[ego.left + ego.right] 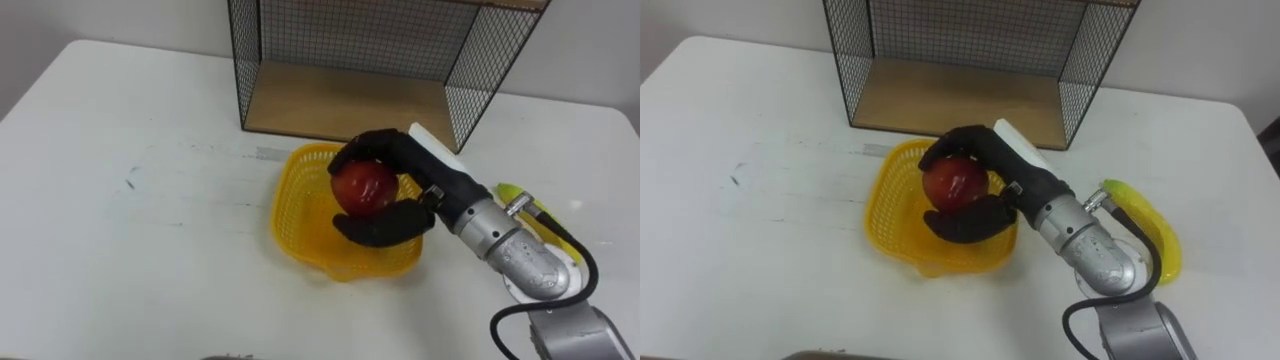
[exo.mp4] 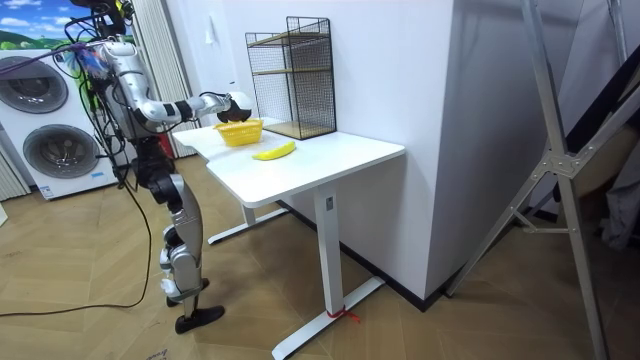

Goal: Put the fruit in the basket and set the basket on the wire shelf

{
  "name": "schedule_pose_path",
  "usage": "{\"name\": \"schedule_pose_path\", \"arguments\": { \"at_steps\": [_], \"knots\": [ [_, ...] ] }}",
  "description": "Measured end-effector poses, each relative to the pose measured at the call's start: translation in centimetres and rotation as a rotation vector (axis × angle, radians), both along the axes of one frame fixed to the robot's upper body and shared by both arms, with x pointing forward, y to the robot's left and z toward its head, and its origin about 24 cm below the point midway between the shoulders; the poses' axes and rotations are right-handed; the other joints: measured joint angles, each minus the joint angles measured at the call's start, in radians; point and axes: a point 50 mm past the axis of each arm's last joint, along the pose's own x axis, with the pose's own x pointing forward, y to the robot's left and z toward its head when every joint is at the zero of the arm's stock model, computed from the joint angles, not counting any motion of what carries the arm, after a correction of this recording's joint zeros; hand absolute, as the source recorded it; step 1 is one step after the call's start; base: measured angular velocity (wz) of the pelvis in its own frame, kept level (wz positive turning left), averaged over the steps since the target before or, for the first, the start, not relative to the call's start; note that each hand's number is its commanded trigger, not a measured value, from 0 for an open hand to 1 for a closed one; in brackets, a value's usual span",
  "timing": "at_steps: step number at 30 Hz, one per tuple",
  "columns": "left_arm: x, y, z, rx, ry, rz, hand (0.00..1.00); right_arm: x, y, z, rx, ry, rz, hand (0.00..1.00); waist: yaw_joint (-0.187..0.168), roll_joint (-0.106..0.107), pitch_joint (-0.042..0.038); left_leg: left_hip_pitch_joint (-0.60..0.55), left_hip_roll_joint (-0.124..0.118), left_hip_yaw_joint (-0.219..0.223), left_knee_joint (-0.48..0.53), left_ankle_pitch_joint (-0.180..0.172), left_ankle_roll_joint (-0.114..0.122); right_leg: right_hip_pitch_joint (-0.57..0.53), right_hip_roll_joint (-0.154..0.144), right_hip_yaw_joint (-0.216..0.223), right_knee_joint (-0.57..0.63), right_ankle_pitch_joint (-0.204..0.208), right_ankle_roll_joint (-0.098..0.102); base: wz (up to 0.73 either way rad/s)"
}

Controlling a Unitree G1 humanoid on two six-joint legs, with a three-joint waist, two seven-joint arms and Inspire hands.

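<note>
The right hand (image 1: 398, 152) is gripping a red apple (image 1: 364, 186) over the yellow basket (image 1: 296, 202).
The right arm is reaching in from the lower right across the white bench (image 1: 130, 230), a banana (image 1: 1155, 235) lying just beside the forearm. The fingers are curling over the apple's top and the thumb under it. The wire shelf (image 1: 350, 100) is standing just behind the basket.

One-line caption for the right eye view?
Right hand holds a red apple over the yellow basket, wire shelf behind, banana on the table.
</note>
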Motion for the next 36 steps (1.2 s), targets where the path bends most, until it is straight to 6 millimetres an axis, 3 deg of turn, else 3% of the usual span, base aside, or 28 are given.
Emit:
{"name": "schedule_pose_path", "arguments": {
  "at_steps": [29,36],
  "knots": [
    [-0.3,0.0,0.0,0.0,0.006,0.002,0.0,0.0,-0.2,-0.4,0.003,0.016,-0.009,0.0,-0.004,0.006,-0.0016,0.005,0.0,-0.007,0.008,0.0,0.0,0.011,-0.001,-0.004,0.0,0.0,0.0,0.0],
    [-0.9,0.0,-0.1,0.0,0.021,0.008,0.0,0.3,-1.0,0.1,0.034,-0.017,-0.076,0.0,-0.009,-0.001,-0.006,0.006,-0.001,-0.008,0.009,0.0,0.0,0.008,-0.002,-0.003,0.0,0.0,0.0,0.0]
  ]
}}
